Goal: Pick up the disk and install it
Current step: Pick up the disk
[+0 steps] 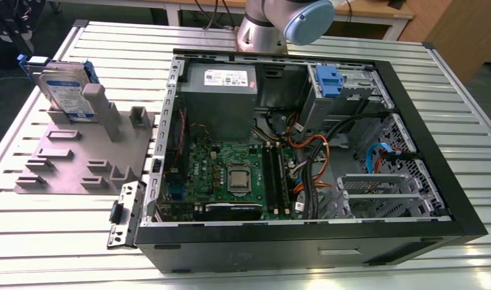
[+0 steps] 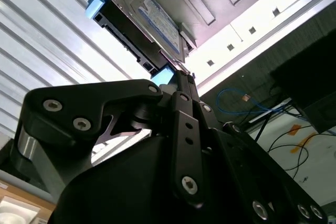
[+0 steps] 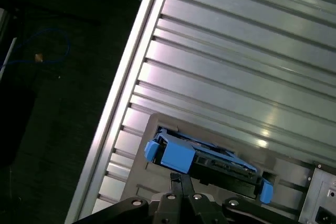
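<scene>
Clearly closed in the first wrist view: gripper (image 3: 180,178), fingertips pressed together, nothing held between them. Hovering above the disk (image 3: 207,161) and very near the blue bracket (image 3: 176,156) at its end; touching or apart, cannot tell. In the exterior view, disk (image 1: 64,87) upright on its edge in a slot of the grey fixture plate (image 1: 76,163). Plate flat on the slatted metal tabletop (image 1: 68,241), at the exterior view's left of the open computer case (image 1: 310,238). Inside the case, at a far corner, a blue latch (image 1: 330,81) on a drive bay. Behind the case, base of the arm (image 1: 266,30).
</scene>
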You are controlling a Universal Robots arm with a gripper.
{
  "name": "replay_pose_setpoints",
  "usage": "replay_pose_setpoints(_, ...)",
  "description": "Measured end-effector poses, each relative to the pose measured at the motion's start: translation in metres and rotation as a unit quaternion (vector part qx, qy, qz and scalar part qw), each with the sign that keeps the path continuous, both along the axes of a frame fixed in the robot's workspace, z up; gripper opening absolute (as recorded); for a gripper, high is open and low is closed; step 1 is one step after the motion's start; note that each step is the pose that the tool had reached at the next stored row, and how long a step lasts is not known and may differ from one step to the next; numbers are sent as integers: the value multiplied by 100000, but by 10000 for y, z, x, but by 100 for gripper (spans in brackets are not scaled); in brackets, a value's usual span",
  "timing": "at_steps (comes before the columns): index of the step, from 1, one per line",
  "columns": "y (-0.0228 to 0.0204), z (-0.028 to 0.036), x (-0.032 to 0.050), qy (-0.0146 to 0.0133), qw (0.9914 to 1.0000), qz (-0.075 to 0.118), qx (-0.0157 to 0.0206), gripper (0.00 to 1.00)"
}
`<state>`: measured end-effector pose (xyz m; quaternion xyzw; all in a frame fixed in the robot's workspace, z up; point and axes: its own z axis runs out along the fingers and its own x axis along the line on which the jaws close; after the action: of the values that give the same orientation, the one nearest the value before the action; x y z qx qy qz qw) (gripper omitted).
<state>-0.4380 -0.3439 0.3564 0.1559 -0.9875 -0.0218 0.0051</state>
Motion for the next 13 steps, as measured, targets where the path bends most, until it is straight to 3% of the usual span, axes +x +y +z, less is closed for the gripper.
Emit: replay_pose_setpoints(13,0,0,0,1,99916,4104,-1,11)
